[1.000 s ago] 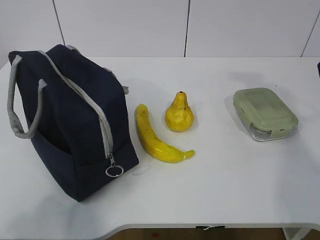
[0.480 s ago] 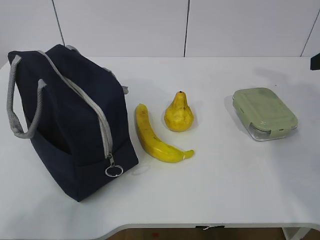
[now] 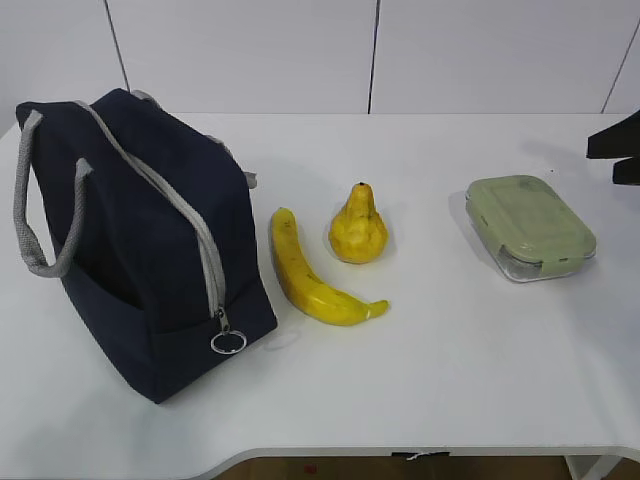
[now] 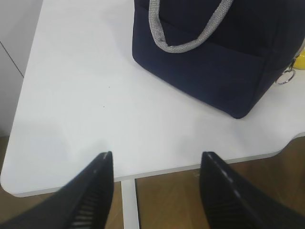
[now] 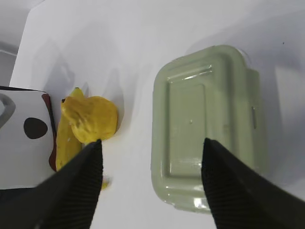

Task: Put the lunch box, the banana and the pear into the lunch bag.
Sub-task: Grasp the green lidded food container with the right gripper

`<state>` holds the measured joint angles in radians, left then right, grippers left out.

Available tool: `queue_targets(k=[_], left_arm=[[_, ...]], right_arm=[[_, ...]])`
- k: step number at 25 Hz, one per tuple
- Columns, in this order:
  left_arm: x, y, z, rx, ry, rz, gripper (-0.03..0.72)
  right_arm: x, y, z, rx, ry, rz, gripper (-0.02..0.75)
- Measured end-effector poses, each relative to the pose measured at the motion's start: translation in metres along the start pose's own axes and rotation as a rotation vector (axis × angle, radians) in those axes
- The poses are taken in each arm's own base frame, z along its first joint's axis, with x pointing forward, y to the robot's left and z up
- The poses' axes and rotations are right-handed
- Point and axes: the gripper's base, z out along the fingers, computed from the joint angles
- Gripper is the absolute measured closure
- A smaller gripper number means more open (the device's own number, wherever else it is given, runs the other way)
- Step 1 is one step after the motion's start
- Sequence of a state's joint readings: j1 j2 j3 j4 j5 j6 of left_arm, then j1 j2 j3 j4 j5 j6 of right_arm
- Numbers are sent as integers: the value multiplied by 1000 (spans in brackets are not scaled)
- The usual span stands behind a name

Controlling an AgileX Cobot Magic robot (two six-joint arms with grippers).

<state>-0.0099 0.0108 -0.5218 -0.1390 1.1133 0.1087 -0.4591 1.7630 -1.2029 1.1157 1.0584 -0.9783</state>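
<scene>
Table (image 3: 450,380) — white top, carries all four task items.

Bag (image 3: 140,240): navy, stands upright at the left of the table. Grey zipper (image 3: 160,200) runs along the top ridge and down the near end; it appears zipped. Ring pull (image 3: 229,342) hangs at the near lower end. Grey handle (image 3: 40,200) loops down the left side. Wrist view shows the far end as white w/ a dark oval.

Banana (image 3: 310,275): lies flat just right of the bag, not touching it. Curved, one end far, other end near and pointing right.

Pear (image 3: 359,228): upright, stem up, just right of the banana's far half. Very close to the banana; contact cannot be told.

Box (image 3: 530,227): right side of the table, well apart from the pear. Green lid on, clear base visible at the near edge.

L gripper (image 4: 155,191): fingers apart, nothing between them. Hovers over the table's near left edge, apart from the bag. Not in the exterior view.

R gripper (image 5: 151,183): fingers apart, nothing held. Sits above the table w/ the left part of the box lid and bare table between the fingers; pear lies just outside the left finger. In the exterior view only a dark part shows at the right edge, above and right of the box — no contact w/ it.
</scene>
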Motion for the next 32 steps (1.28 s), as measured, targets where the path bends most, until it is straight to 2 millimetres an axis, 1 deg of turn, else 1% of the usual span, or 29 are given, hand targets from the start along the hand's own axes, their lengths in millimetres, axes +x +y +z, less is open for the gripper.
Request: queue_targets(k=[9, 12, 21, 32], left_arm=[[0, 0, 0, 0, 0, 0, 254], [0, 0, 0, 0, 0, 0, 254], [0, 0, 0, 0, 0, 0, 254], [0, 0, 0, 0, 0, 0, 254]], right_arm=[[-20, -20, 13, -34, -5, 0, 223], [-23, -25, 10, -24, -21, 5, 223], [-25, -28, 10, -11, -32, -27, 223], [-17, -60, 35, 5, -29, 47, 223]])
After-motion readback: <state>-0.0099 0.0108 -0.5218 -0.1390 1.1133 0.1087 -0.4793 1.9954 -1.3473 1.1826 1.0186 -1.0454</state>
